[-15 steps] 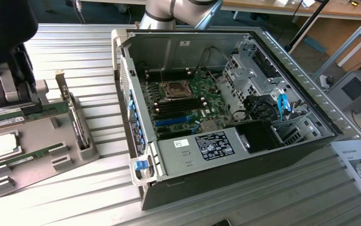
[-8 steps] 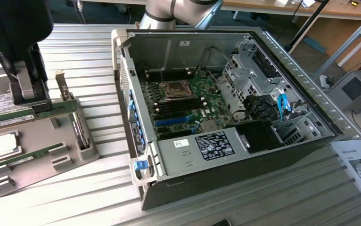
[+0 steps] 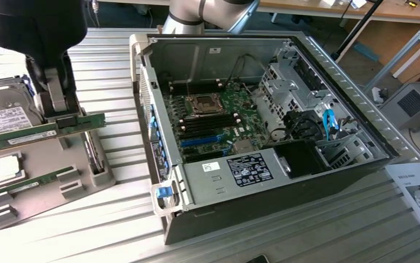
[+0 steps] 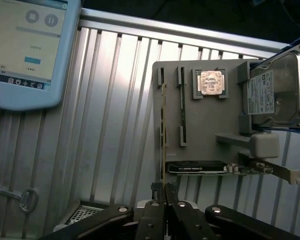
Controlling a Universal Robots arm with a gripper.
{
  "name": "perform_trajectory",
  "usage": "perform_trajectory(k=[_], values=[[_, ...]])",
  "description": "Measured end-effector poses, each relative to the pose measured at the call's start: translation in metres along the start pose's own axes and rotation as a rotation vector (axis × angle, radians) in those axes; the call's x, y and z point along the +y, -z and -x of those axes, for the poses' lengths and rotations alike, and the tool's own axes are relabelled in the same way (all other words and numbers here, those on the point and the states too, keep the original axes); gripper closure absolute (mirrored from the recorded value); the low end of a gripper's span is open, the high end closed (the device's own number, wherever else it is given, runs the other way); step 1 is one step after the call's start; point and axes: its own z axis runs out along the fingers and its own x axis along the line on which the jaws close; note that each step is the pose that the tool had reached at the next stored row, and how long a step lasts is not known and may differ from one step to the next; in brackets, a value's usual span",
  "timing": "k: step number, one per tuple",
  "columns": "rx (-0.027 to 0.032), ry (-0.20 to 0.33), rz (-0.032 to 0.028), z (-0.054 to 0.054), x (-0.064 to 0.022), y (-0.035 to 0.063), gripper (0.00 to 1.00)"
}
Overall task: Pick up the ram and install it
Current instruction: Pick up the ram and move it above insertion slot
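Ram (image 3: pixel 16 138) pinched by its two flat faces in gripper (image 3: pixel 65 119), fingers (image 4: pixel 153 215) clenched down to the board's thickness. Grip off-centre along the stick; board on edge, long side level, probably to keep the contact edge facing down, ready-oriented for a slot. Raised over the grey tray (image 3: pixel 93 175) at the exterior view's left, apparently clear of it: outermost groove (image 3: pixel 72 190) bare below, and in the wrist view in line with the stick's thin edge. Second stick (image 3: pixel 30 185) on edge in the next groove, processor chip (image 3: pixel 1 167) flat in a square pocket, hard drive (image 3: pixel 1 112) beyond that, expansion card (image 4: pixel 197 167) along one end. Each part seemingly parked in its own nest, apart from the rest, to allow a grip on one without a brush against another. Computer case (image 3: pixel 217 52) on its side, open face up, presumably for access to the motherboard (image 3: pixel 232 104) from above. Black memory slots (image 3: pixel 208 123) beside the processor socket (image 3: pixel 203 101), well apart from the held stick. Between tray and case: strip of bare slatted table (image 3: pixel 129 164), then the case's raised side wall (image 3: pixel 146 109) with blue tabs, judged an obstacle to any low level path. Open room above the slots; crowded at the exterior view's right by drive cage (image 3: pixel 290 87) and cables (image 3: pixel 329 123).
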Motion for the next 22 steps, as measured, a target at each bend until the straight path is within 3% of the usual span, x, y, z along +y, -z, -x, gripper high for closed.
perform_trajectory(k=[8, 22], values=[[-0.0014, 0.0, 0.008, -0.003, -0.0189, 0.0019, 0.88], [-0.0017, 0.0, 0.0088, -0.009, -0.0495, 0.0038, 0.88]])
